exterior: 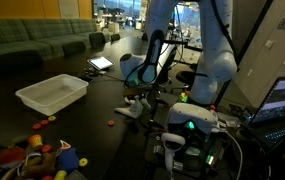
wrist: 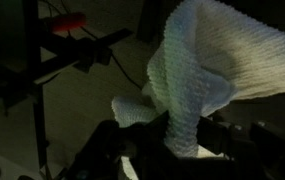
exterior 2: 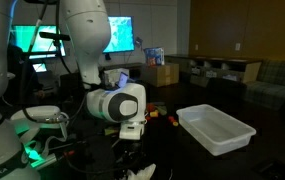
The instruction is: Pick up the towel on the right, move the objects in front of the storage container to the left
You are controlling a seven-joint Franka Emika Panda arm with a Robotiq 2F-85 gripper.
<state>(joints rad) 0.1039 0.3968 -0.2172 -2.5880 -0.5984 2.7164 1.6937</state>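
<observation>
In the grip: the tool (wrist: 174,140) is clamped shut on the towel (wrist: 197,70), a cream ribbed cloth pinched at a fold between the fingers. The rest billows loose across the wrist view.
Height of the cloth: the towel is carried under the robot's wrist above the dark desk (exterior: 92,128). The pictures do not show whether its lowest fold clears the surface.
Further off: the storage container (exterior: 44,103), a shallow white bin, stands on the desk well apart from the tool.
In front of it: the objects (exterior: 34,152), a jumble of small red, yellow and blue toys, lie near the bin. One small red piece (exterior: 109,122) lies alone between the jumble and the robot.
Stage, as a judgement: the towel pickup looks done; shifting the objects has not begun.
Risk of slipping: only a fold is held, so a quick swing could pull the cloth free.
Risk of dragging: the loose cloth could catch the toys and scatter them instead of moving them together.
Risk of working blind: the towel fills about a third of the wrist view, so contact with small toys would be hard to judge.
Risk of a hard shove: a wide sweep could push the light bin along with the toys, or send round pieces rolling away.
</observation>
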